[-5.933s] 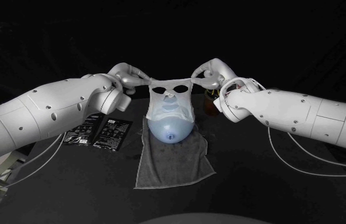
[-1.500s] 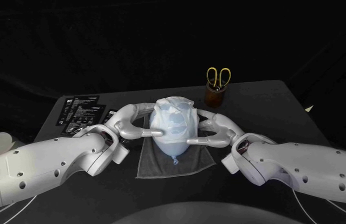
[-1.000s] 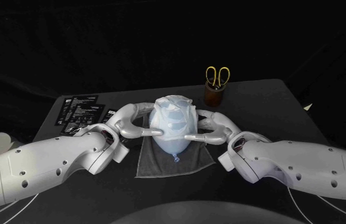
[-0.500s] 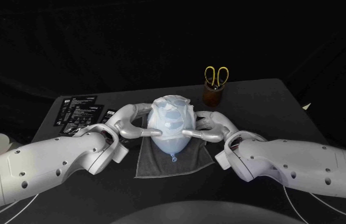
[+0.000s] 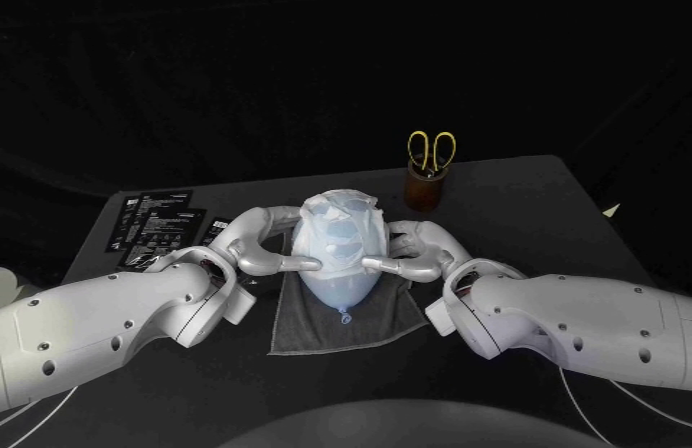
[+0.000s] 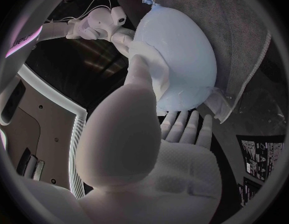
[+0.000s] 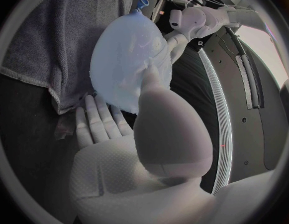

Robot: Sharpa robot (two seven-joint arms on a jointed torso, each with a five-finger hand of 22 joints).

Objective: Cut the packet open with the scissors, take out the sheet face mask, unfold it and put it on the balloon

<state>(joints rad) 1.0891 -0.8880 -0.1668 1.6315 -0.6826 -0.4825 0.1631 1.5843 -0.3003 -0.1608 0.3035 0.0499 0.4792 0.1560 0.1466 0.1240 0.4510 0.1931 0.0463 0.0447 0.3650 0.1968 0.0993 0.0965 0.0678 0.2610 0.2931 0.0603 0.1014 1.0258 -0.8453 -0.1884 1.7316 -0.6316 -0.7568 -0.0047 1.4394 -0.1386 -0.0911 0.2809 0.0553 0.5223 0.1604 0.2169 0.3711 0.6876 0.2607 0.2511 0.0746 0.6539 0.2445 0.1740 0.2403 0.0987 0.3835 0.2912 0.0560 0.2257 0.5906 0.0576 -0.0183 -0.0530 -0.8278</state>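
Balloon (image 5: 343, 280) at the centre of the bench (image 5: 548, 218), lying on a grey towel (image 5: 310, 328), knot toward 6 o'clock. Sheet face mask (image 5: 340, 218) unfolded and draped, wrinkled, over the balloon's 12 o'clock half, with the 6 o'clock half bare. Left hand (image 5: 267, 250) at the balloon's 9 o'clock side and right hand (image 5: 414, 253) at its 3 o'clock side. Each hand with fingers stretched out and apart low along the balloon, thumb pressed against its flank near the mask's edge, gripping nothing. Yellow-handled scissors (image 5: 431, 150) standing upright in a brown holder (image 5: 421, 192) at 1 o'clock of the balloon, apart from it. Black packets (image 5: 159, 223) lying flat at 10 o'clock, near the bench's edge.
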